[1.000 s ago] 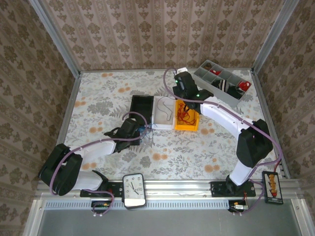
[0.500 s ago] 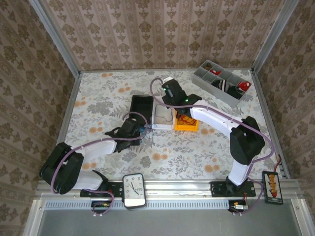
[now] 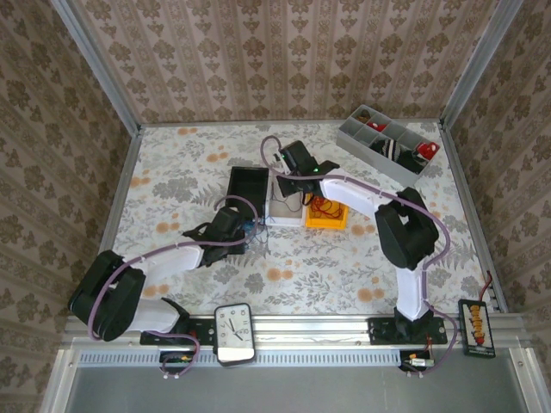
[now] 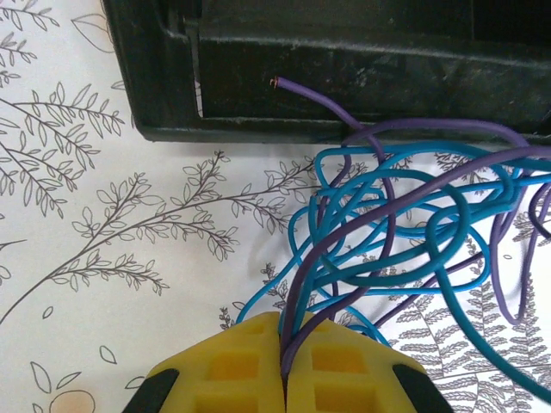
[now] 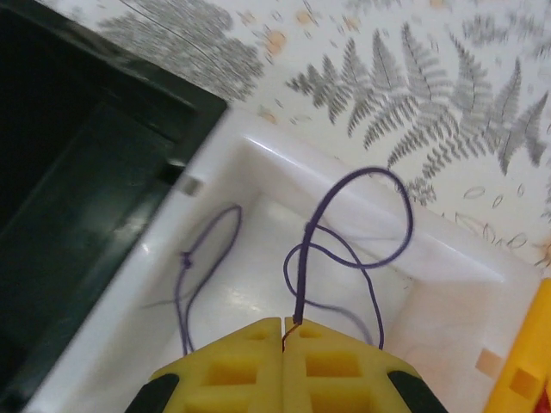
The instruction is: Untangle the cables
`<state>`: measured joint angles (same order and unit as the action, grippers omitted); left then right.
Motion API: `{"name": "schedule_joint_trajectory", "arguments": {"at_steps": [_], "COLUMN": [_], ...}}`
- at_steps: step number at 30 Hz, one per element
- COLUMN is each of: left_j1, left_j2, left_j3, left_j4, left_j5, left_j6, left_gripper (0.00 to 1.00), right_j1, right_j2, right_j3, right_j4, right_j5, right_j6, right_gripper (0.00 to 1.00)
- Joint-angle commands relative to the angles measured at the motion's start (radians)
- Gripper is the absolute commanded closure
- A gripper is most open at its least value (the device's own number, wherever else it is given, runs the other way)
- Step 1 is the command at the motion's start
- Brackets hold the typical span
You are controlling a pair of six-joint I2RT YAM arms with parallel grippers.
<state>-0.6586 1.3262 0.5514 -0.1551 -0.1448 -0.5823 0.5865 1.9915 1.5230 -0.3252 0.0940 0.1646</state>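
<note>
My right claw — clamped on one freed purple cable — has come over the white bin; left claw clamps the tangle.

No legible text, labels or brands. Black-framed white-faced clock on the near aluminium rail: dial markings too small to read.

The black bin walls off the space ahead of my left gripper, cables snarled between. It, the white bin and the orange bin seem to touch; the table leftward lies open.
</note>
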Motion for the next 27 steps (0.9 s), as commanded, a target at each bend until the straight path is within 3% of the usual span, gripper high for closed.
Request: {"name": "schedule_joint_trajectory", "arguments": {"at_steps": [1,6,11,15,20,27], "left_j1": [0.003,0.001,0.001,0.001,0.002,0.004], "left_j2": [-0.029,-0.043,-0.048,-0.048,-0.032,-0.001], "left_j3": [0.013,0.006,0.001,-0.002,-0.011,-0.014], "left_j4": [-0.026,-0.027,-0.019,-0.002,0.057,0.115], "left_j5": [0.005,0.001,0.010,0.043,0.160,0.386], "left_j6": [0.013,0.010,0.015,0.029,0.075,0.132], "left_gripper": [1.00,1.00,1.00,1.00,1.00,1.00], "right_j1": [-0.012,-0.013,-0.013,-0.012,0.031,0.130], "right_j2": [0.018,-0.036,-0.124,-0.225,-0.322,-0.312], "right_j3": [0.044,0.023,-0.030,-0.109,-0.266,-0.403], "right_j4": [-0.035,-0.023,0.001,0.034,0.094,0.123], "right_j5": [-0.056,-0.041,0.004,0.001,-0.199,-0.389], "right_j6": [0.068,0.081,0.086,0.074,0.079,0.117], "right_gripper": [0.88,0.60,0.49,0.50,0.51,0.54]}}
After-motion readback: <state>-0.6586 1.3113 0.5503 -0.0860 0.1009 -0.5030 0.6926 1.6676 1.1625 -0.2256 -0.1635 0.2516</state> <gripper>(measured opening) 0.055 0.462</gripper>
